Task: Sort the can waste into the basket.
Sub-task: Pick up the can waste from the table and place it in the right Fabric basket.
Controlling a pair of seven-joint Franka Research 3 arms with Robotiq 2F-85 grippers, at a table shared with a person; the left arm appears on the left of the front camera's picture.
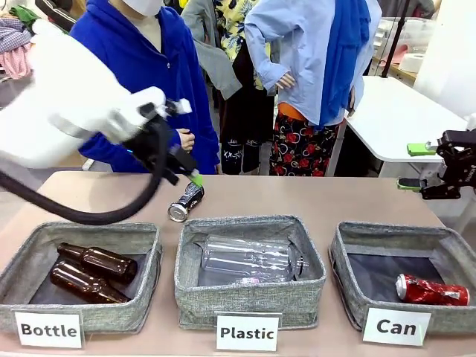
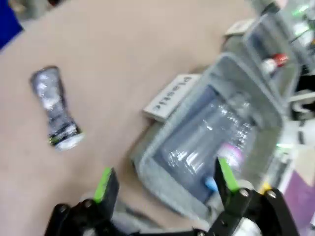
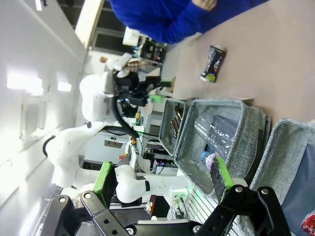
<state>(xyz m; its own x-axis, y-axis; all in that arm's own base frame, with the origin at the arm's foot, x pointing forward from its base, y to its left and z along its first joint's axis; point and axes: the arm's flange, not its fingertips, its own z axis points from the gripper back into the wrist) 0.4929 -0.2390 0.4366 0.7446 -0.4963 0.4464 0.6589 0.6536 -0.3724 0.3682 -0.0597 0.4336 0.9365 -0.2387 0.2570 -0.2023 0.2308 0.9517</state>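
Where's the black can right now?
Front view: the black can lies on the table, left of centre, just behind the Plastic bin, below the open left claw.

In the right-hand basket point(image 1: 346, 281) lies one can point(image 1: 431, 290); the other can point(image 1: 186, 202) lies on the table point(image 1: 297, 195) behind the middle bin point(image 1: 249, 301)

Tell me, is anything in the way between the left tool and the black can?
No, nothing visible. The open left tool hovers close to the black metal can with a silver end, lying on bare tan tabletop beyond the grey fabric bin labelled Plastic.
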